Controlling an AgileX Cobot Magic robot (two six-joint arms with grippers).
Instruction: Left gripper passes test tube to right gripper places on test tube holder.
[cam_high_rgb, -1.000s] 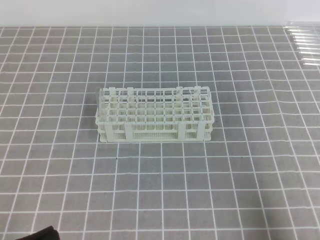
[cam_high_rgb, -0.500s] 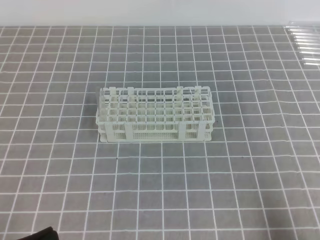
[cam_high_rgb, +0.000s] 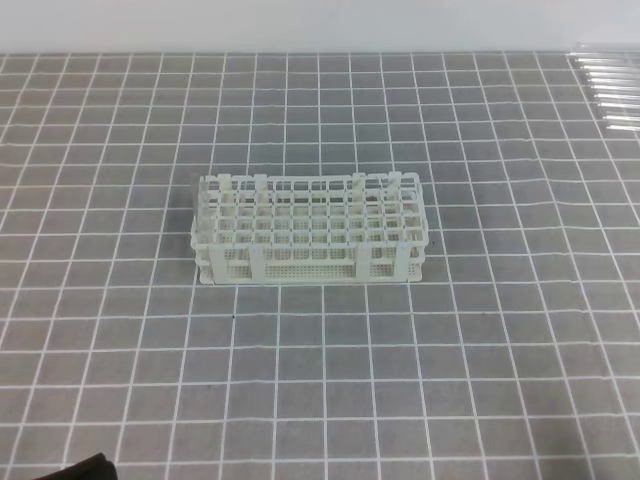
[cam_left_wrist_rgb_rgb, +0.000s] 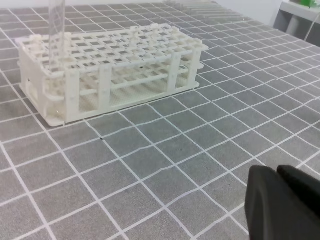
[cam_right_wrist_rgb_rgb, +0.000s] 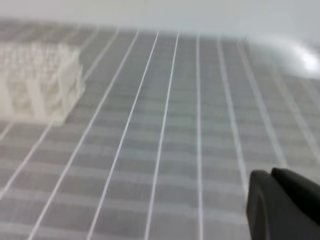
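The white test tube holder (cam_high_rgb: 310, 232) stands in the middle of the grey gridded table. In the left wrist view a clear test tube (cam_left_wrist_rgb_rgb: 56, 35) stands upright in a hole at the left end of the holder (cam_left_wrist_rgb_rgb: 125, 60), its top cut off by the frame edge. My left gripper (cam_left_wrist_rgb_rgb: 275, 173) sits low at the bottom right, well short of the holder, jaws together with nothing between them. In the blurred right wrist view, my right gripper (cam_right_wrist_rgb_rgb: 270, 174) is likewise shut and empty, far from the holder (cam_right_wrist_rgb_rgb: 40, 85). From above, only a black bit of the left arm (cam_high_rgb: 85, 468) shows.
Several clear tubes (cam_high_rgb: 610, 85) lie packed side by side at the table's far right corner, also visible at the top of the left wrist view (cam_left_wrist_rgb_rgb: 200, 5). A white wall runs along the back edge of the table.
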